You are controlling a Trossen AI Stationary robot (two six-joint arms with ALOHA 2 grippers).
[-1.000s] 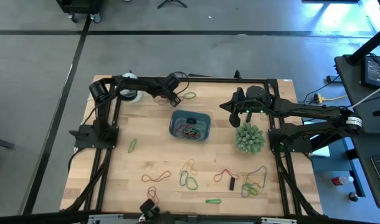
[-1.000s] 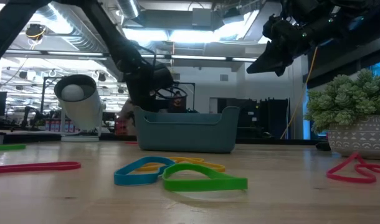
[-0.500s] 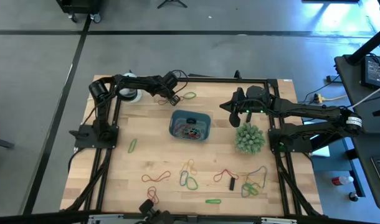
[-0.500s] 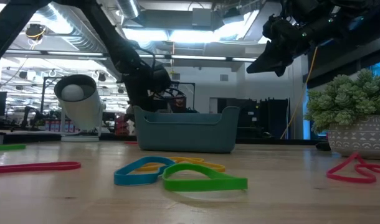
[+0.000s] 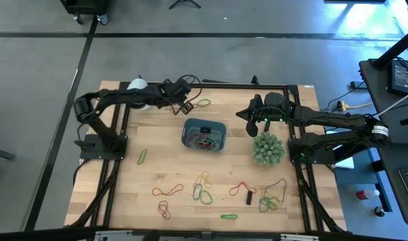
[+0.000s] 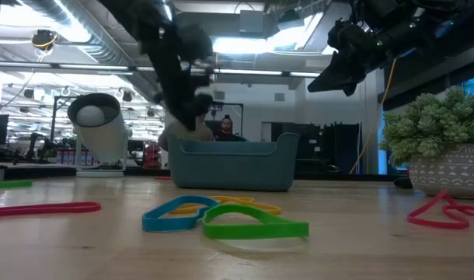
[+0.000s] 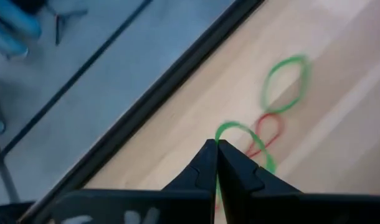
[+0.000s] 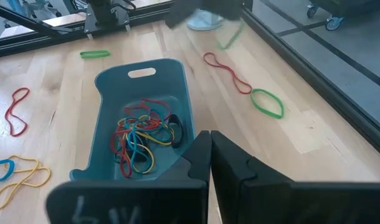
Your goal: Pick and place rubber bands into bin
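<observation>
My left gripper (image 7: 216,144) hangs above the table's far edge, left of the bin's far side (image 5: 185,105), and is shut on a green rubber band (image 7: 238,129). Below it, a second green band (image 7: 286,84) and a red band (image 7: 268,130) lie flat on the wood. The blue-teal bin (image 5: 188,131) stands mid-table with a tangle of rubber bands (image 8: 143,134) inside. My right gripper (image 8: 210,137) is shut with nothing in it. It hovers right of the bin (image 5: 251,120), well above the table (image 6: 324,81). My left gripper pinches the green band between its two fingertips, at one spot on the loop (image 7: 222,138). The fingers slant down toward the table. The rest of the loop curls out past the fingertips, clear of the wood.
A potted green plant (image 5: 267,148) stands right of the bin, and a white dome (image 5: 138,85) stands at the far left corner. Several loose bands (image 5: 202,193) and a small black block (image 5: 249,197) lie over the near half. A metal frame rail (image 7: 146,106) runs along the far edge.
My left gripper has risen from table height behind the bin. The arm's elbow has swung out toward the table's left edge. The right arm has kept still.
</observation>
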